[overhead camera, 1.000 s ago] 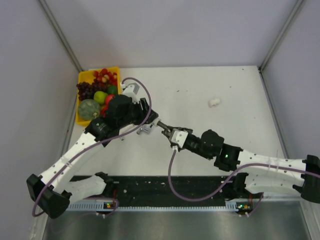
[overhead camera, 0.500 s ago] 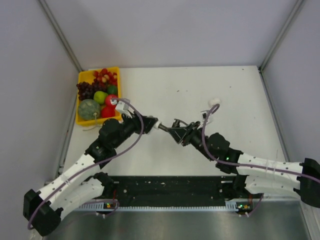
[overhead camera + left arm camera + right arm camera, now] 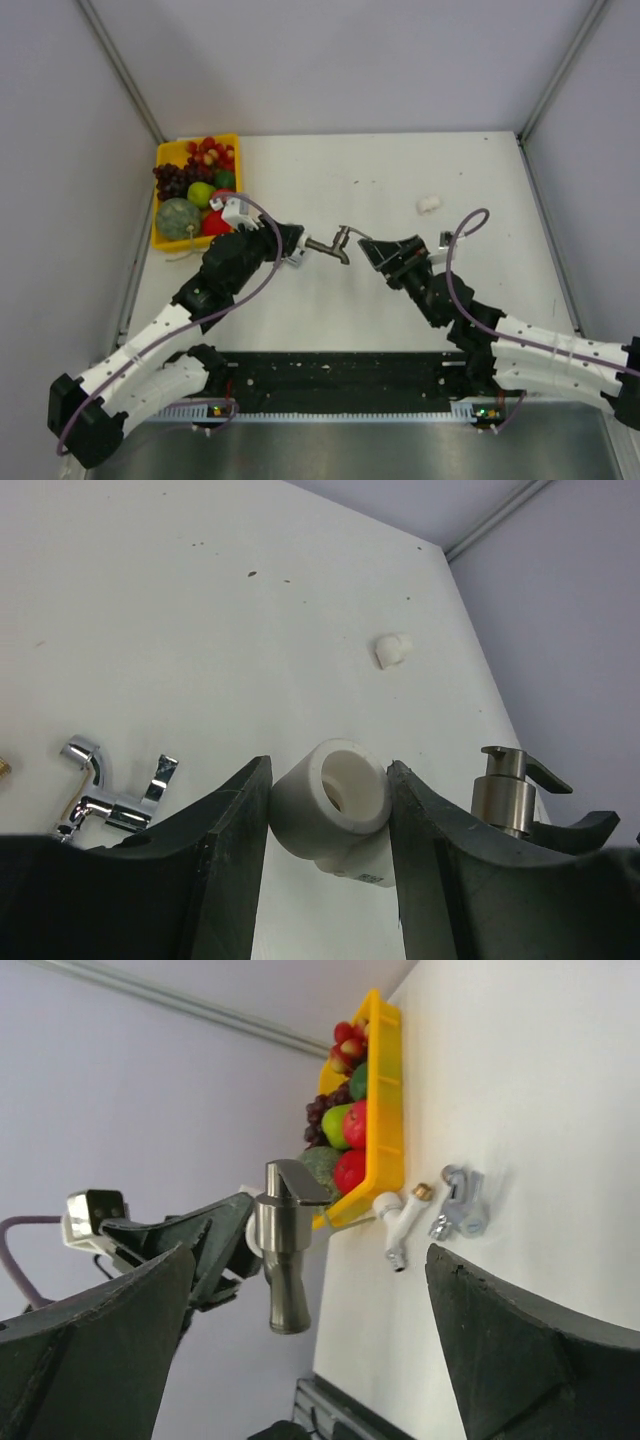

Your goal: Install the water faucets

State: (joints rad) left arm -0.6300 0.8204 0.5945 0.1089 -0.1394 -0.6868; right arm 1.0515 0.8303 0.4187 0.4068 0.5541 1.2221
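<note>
Fingers (image 3: pixel 232 850) of the left gripper (image 3: pixel 293 250) pinch the white fitting (image 3: pixel 335 805), the dark grey faucet (image 3: pixel 285 1250) jutting from it in mid-air; the right gripper (image 3: pixel 378 252) stands spread, clear. A half-seated thread could let the faucet sag or drop.

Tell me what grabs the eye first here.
Mid-table, the left gripper holds a white fitting with a grey faucet sticking out of it toward the right gripper, which gapes open just short of it. Next, the yellow tray of bright toy fruit in the far left corner.
</note>
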